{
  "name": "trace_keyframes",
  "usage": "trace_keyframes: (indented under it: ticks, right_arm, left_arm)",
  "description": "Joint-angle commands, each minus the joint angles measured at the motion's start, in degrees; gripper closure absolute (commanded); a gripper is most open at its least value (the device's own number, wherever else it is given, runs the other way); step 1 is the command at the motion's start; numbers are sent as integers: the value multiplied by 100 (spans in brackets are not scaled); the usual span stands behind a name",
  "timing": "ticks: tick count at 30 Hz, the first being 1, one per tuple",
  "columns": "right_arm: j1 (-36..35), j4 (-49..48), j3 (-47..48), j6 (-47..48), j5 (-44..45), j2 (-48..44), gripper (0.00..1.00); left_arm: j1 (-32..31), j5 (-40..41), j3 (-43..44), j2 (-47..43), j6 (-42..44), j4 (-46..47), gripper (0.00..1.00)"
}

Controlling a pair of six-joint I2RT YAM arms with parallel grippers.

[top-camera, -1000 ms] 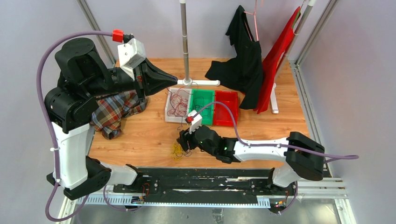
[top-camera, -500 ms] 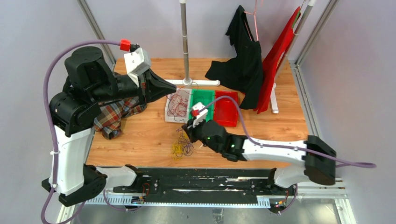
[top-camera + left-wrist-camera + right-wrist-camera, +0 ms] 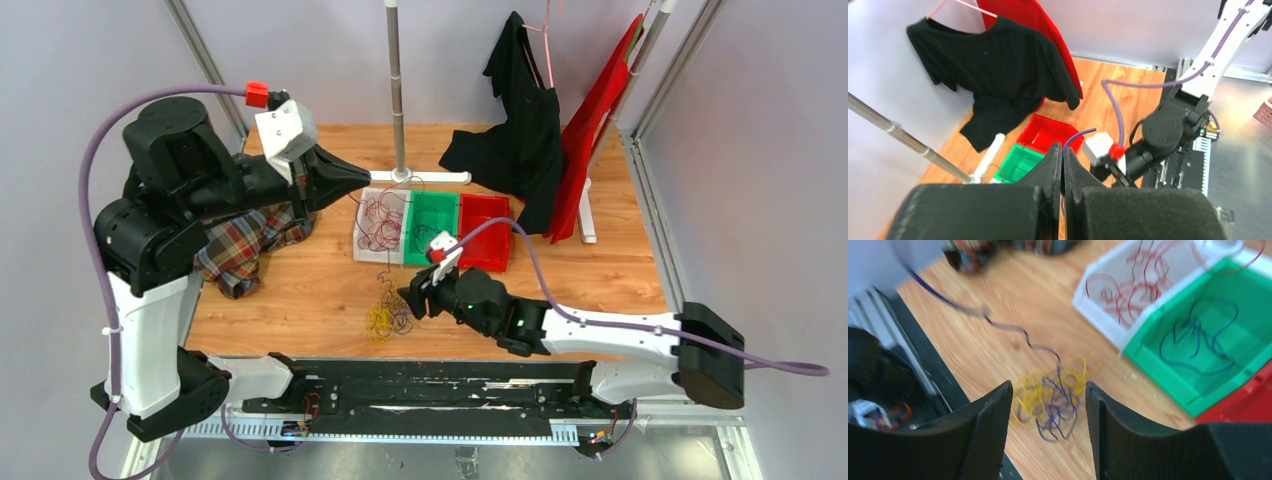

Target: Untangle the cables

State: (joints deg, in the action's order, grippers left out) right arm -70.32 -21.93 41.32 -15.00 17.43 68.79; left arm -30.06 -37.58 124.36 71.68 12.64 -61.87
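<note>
— Where is the pile (image 3: 388, 315) of cables lying?
— On the table, in front of the white bin (image 3: 362, 245), directly under the right gripper (image 3: 1048, 387), whose jaws are being held apart with nothing between them.
— And the left gripper (image 3: 1062, 152)?
— It is being held clenched on one purple strand (image 3: 1079, 135), raised beside the white bin's far edge.
— What is being counted?
— Three bins: white, green (image 3: 440, 210) and red (image 3: 485, 235), in one row. One yellow-and-purple pile. Red cables (image 3: 380, 220) are lying in the white bin and blue cables (image 3: 1198, 335) in the green one beside it, too tangled to be counted.
</note>
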Motion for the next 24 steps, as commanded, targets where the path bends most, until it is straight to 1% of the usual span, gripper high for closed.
trace_keyframes:
  ticks: [1,3,4,8,13,15,17,18,21,23,24]
  right_arm:
    - [80,-790,-397,436,-312,583,43]
    - [91,-1447,-489,810,-505,941,40]
    - [112,-1559,-412,930,-629,1134,40]
    - [176,-1509,125,1189,-970,1767,39]
    - [257,-1681,530,1220,-879,2309,42]
    - [302,-1714,604,1211,-766,2469,45]
    - [353,-1745,651,1199,-673,2581,51]
    - [379,-1761,655,1188,-674,2629,57]
    - [421,-1744,673,1190,-742,2659,80]
    - [423,-1739,623,1210,-806,2535,92]
    - [423,-1739,587,1204,-855,2413,95]
  left_arm:
    - [36,100,320,4,190,96,100]
    - [36,124,329,-4,209,94,100]
    - [29,110,322,-11,215,96,100]
    - [35,98,330,-22,253,90,100]
    - [36,116,346,-38,269,95,100]
    - [36,96,352,-36,256,96,100]
    - [36,89,365,-48,254,95,100]
    - [36,87,368,-53,254,96,100]
    - [36,101,352,-74,303,96,100]
    - [36,152,293,-119,378,86,100]
    - [36,178,201,-180,411,83,100]
